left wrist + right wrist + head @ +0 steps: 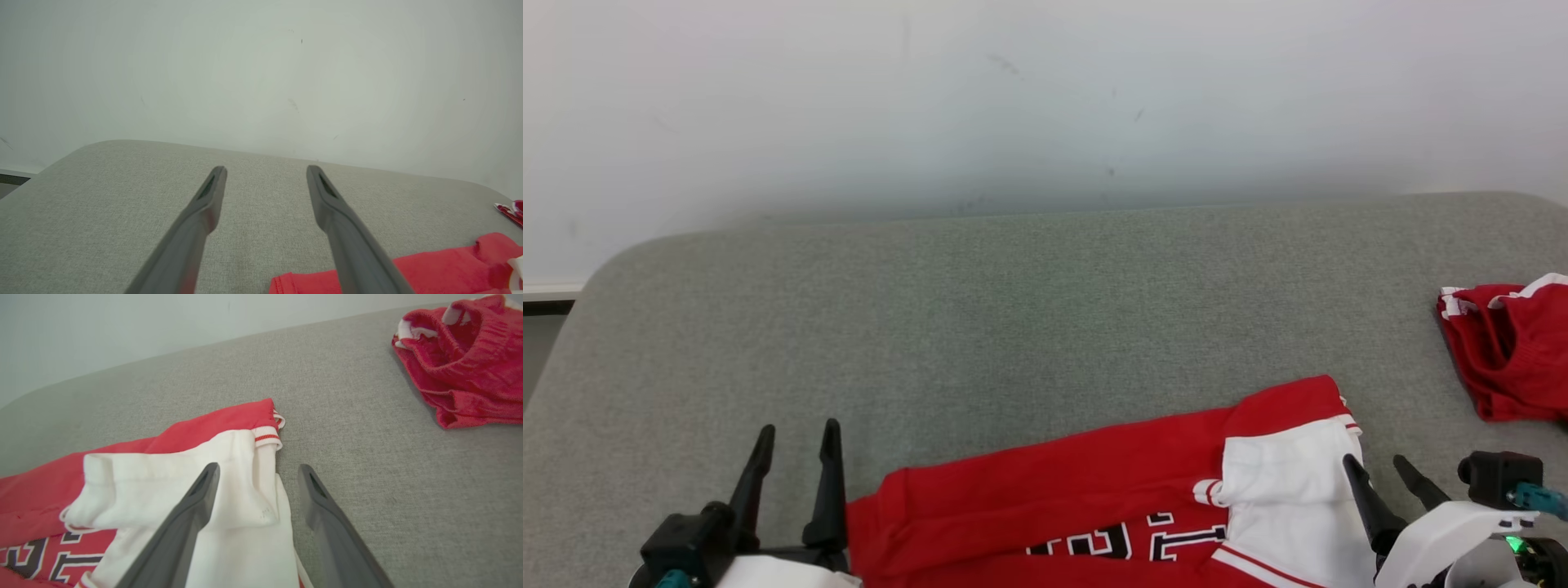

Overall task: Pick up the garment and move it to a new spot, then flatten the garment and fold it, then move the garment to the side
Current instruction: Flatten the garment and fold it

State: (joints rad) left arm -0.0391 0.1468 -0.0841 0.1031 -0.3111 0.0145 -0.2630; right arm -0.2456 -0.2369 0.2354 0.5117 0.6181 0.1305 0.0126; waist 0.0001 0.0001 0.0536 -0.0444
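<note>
The garment (1094,482) is a red and white top with black-and-white lettering, lying partly folded on the grey cushioned surface (1013,310) at the near edge; its white sleeve (229,482) lies over the red body. My left gripper (796,437) stands open just off the garment's left end (429,265), nothing between its fingers. At the garment's right end my right gripper (1376,465) is open too, its fingers straddling the white sleeve's edge, right gripper (257,471) hovering above the cloth.
A second red garment (1515,351) with white trim lies bunched at the far right of the surface, also red garment (461,359). A pale wall (1013,98) rises behind. The surface's rounded left corner (596,278) drops off.
</note>
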